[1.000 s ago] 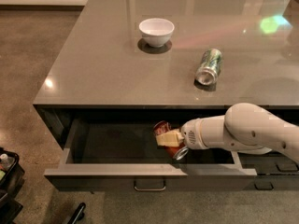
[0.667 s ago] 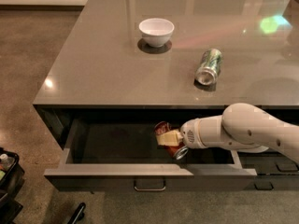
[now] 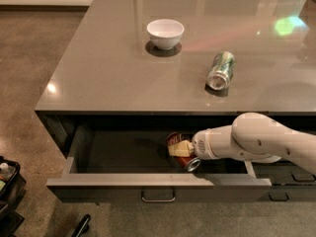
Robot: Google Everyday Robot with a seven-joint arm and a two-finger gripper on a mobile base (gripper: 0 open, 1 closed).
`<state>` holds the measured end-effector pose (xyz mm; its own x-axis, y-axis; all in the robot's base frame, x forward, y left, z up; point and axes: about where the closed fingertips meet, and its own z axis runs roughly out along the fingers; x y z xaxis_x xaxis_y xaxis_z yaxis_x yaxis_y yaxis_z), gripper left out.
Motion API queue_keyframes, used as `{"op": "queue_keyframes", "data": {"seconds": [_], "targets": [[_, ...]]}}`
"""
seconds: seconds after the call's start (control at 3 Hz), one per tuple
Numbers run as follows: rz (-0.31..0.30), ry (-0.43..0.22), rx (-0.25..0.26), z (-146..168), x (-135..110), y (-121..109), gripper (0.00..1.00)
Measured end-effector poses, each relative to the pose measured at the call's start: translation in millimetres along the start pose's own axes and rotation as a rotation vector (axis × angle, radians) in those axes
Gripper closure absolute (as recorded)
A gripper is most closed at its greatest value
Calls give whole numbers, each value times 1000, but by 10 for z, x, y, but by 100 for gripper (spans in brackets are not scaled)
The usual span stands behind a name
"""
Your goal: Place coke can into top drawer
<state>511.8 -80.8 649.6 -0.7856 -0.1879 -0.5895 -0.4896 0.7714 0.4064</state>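
While the can is hanging in the drawer, almost nothing is moving

Although I am comparing this view with those from a second ago, I am finding almost no change. The gripper (image 3: pixel 179 149) is staying inside the open drawer (image 3: pixel 158 180), just under the near edge of the desk (image 3: pixel 113 78) and a little toward its near right corner. The red can (image 3: pixel 174 139) is keeping the same spot in its hold. I am reading that as the carry being over and the release being the step in hand. With the can already within the drawer's walls, the task is looking nearly done.

The fingers (image 3: pixel 183 147) are clamping the middle of the can. Its red body is showing above them and a silver end is poking out below, so it is lying tilted in the grip. I am not able to tell whether it is touching the drawer floor. On the desktop, the white bowl (image 3: pixel 165 32) is sitting toward the far edge and the green can (image 3: pixel 220 70) is lying on its side nearer the right edge.
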Motion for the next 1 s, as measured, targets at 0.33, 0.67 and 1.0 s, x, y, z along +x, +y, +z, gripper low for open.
{"op": "queue_keyframes", "data": {"seconds": [0.33, 0.67, 1.0], "targets": [[19, 17, 12, 67, 40, -75, 100], [20, 18, 12, 70, 39, -75, 81], [20, 18, 12, 70, 39, -75, 58]]}}
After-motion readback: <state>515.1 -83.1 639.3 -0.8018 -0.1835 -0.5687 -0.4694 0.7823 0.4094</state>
